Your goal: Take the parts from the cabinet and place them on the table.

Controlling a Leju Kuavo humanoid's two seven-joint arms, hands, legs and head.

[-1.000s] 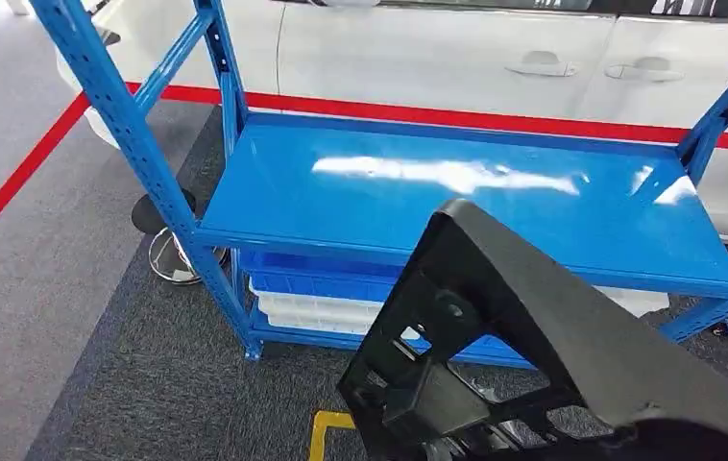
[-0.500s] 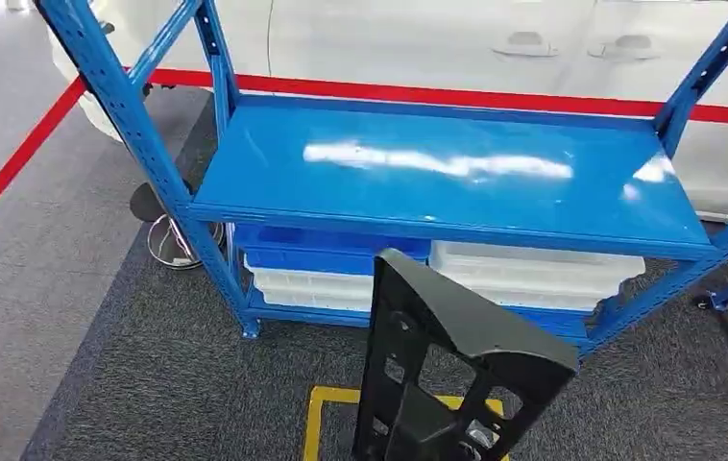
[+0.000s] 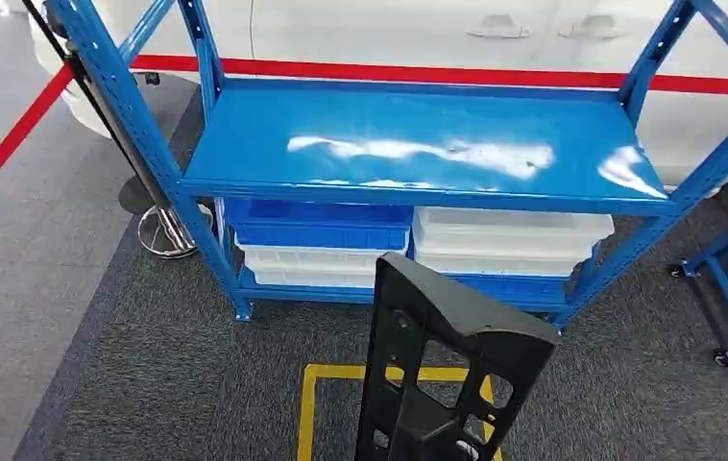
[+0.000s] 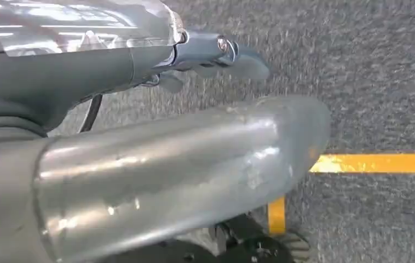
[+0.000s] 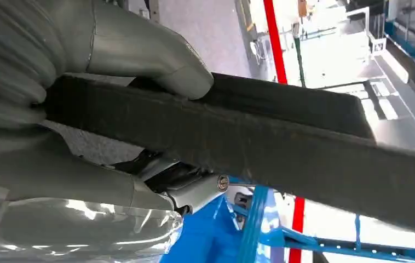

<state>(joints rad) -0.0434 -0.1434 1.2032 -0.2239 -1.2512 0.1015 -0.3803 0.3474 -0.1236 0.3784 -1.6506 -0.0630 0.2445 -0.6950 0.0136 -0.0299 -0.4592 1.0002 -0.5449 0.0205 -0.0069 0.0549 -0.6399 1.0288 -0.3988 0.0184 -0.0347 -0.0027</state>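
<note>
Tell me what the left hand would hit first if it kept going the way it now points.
Probably the grey carpet: the left hand hangs pointing out over it with nothing between. Depth is unclear, so take this as likely.

Looking like a car-plant or workshop floor: blue perforated-steel shelving rack point(image 3: 418, 154) sitting on grey carpet tile point(image 3: 178, 384), stacked blue and white plastic bins point(image 3: 418, 245) underneath, red tape line point(image 3: 437, 73) and yellow floor marking point(image 3: 341, 384) running beside a white car body point(image 3: 437, 29).
</note>
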